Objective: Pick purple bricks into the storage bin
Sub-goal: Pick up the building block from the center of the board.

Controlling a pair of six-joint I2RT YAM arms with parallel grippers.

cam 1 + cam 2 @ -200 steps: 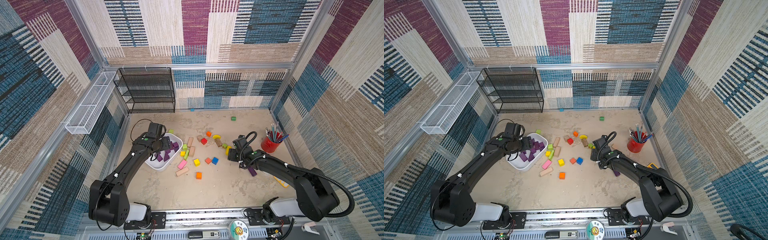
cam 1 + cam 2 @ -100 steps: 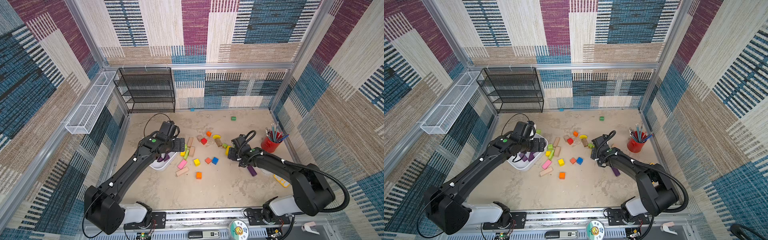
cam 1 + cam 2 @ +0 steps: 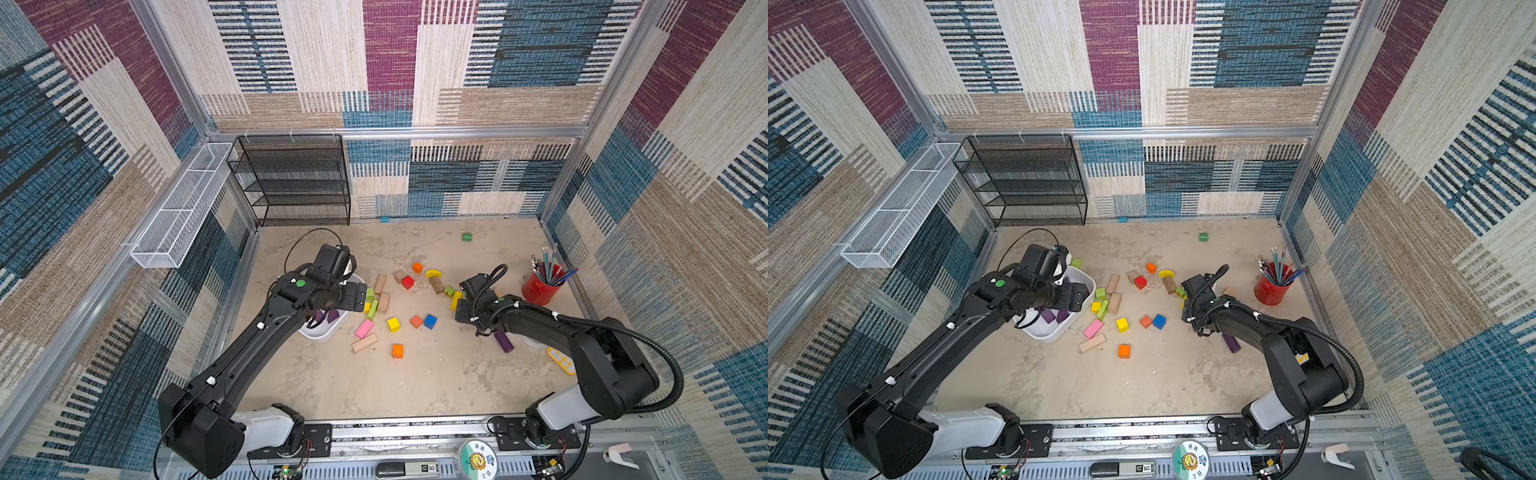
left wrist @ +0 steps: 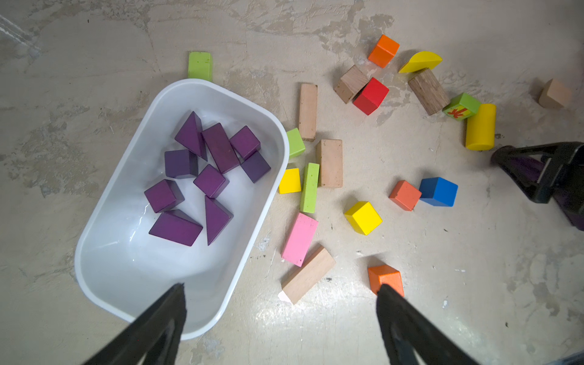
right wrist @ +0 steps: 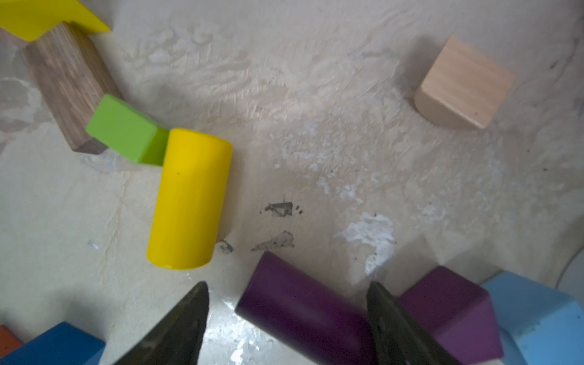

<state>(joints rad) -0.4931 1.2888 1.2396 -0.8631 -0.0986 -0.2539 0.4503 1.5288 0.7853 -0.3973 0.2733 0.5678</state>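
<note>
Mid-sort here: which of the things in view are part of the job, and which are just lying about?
Job: bin; purple bricks in it; purple cylinder between the right fingers; purple brick beside it.
Lying about: pink block; blue cube; yellow cylinder; red pencil cup; black rack; wire basket.

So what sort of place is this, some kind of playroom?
Probably a robot test booth: two black arms bolted to a metal rail, patterned wall panels boxing in a small tabletop, and toy blocks scattered beside a white storage bin.
</note>
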